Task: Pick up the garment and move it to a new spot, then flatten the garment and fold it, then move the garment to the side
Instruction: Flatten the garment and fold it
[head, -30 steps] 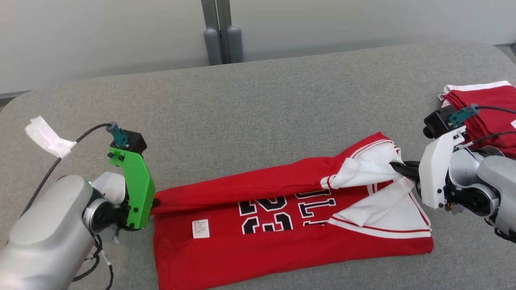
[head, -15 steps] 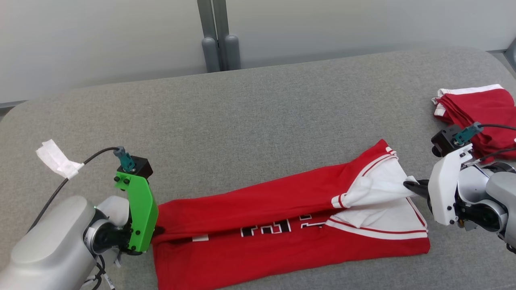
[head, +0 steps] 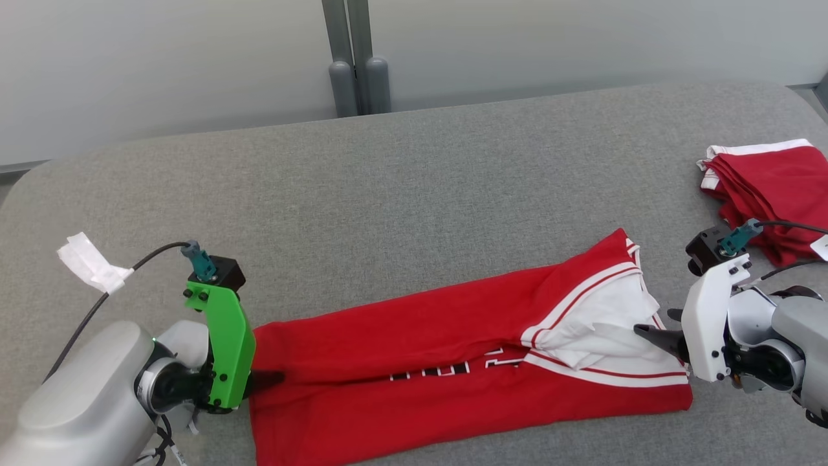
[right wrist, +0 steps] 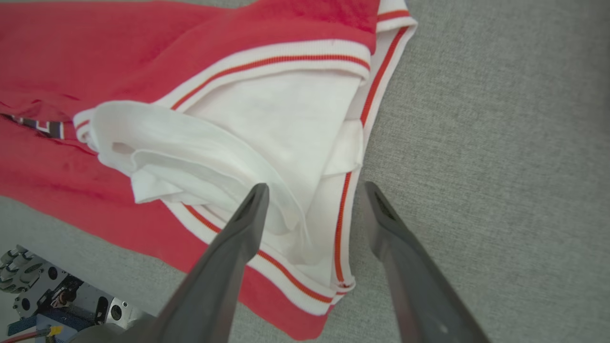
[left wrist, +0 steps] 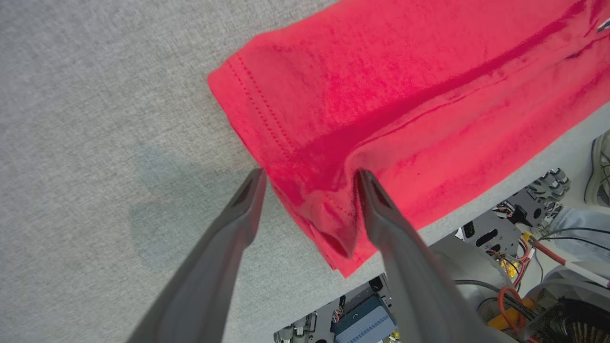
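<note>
Where the red garment [head: 453, 362] lies lengthwise along the near part of the grey padded surface [head: 414, 194], its far long side is folded over toward the near side, so just a thin strip of black & white lettering shows in the gap. Hem end is at the robot's left, white-trimmed end w/ bunched white fabric at its right. Near-left corner reaches the surface's near edge.

L jaws: apart, clamping nothing. In the left wrist view the two dark fingers [left wrist: 238, 214] straddle the hem corner, one on the bare grey side, the other against the red fold. Green bracket [head: 226, 349] on that wrist stands just beside the hem.

R jaws: apart too, nothing gripped. Fingers [right wrist: 238, 228] hang over the white-trimmed end: one over white fabric, the other over bare surface just beside the striped edge. White bracket [head: 708, 323] on that wrist sits close by that end.

A 2nd red pile [head: 770, 188] w/ white trim sits at far right, well apart from the garment. White tape scrap [head: 90, 268] clings to the L arm's cable.
</note>
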{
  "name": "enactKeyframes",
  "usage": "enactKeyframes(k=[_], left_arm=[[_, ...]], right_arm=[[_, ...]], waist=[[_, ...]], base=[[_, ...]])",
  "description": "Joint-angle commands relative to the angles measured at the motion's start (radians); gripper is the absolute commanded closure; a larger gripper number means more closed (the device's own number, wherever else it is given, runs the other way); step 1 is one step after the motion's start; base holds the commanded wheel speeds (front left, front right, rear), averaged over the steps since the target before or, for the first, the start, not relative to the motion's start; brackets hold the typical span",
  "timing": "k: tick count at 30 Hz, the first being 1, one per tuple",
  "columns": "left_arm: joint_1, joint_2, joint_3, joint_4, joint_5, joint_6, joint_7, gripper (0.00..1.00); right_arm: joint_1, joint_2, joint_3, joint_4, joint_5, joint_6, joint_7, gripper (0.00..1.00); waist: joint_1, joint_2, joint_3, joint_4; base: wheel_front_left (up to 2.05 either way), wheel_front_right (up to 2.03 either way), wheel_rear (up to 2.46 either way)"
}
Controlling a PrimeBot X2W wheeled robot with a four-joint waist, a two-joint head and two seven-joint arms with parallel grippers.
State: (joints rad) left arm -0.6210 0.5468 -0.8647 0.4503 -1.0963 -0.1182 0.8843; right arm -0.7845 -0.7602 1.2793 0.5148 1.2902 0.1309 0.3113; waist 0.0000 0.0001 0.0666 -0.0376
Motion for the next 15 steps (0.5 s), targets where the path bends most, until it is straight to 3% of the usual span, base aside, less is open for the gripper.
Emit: enactKeyframes(k=[1,6,12,15], left_arm=[[0.008,0.005,0.010,-0.004,-0.002,0.003,-0.012,0.00],[-0.004,0.021,0.039,-0.030,0.019,0.003,-0.085,0.00],[0.016,0.041,0.101,-0.106,0.083,0.016,-0.305,0.00],[0.054,0.059,0.136,-0.158,0.130,0.051,-0.445,0.00]], right_arm=[[0.013,-0.002,-0.002,0.003,0.004,0.000,-0.010,0.00],[0.015,-0.015,-0.044,-0.008,0.007,0.000,-0.116,0.00],[0.045,-0.008,-0.162,-0.001,-0.015,0.000,-0.414,0.00],[0.075,0.007,-0.231,0.019,-0.039,0.000,-0.543,0.00]], waist=[[0.0000,-0.0001,-0.009,0.002],[0.0000,-0.0001,-0.030,0.008],[0.0000,-0.0001,-0.050,0.018],[0.0000,-0.0001,-0.059,0.023]], base=[[0.00,0.00,0.00],[0.00,0.00,0.00],[0.00,0.00,0.00],[0.00,0.00,0.00]])
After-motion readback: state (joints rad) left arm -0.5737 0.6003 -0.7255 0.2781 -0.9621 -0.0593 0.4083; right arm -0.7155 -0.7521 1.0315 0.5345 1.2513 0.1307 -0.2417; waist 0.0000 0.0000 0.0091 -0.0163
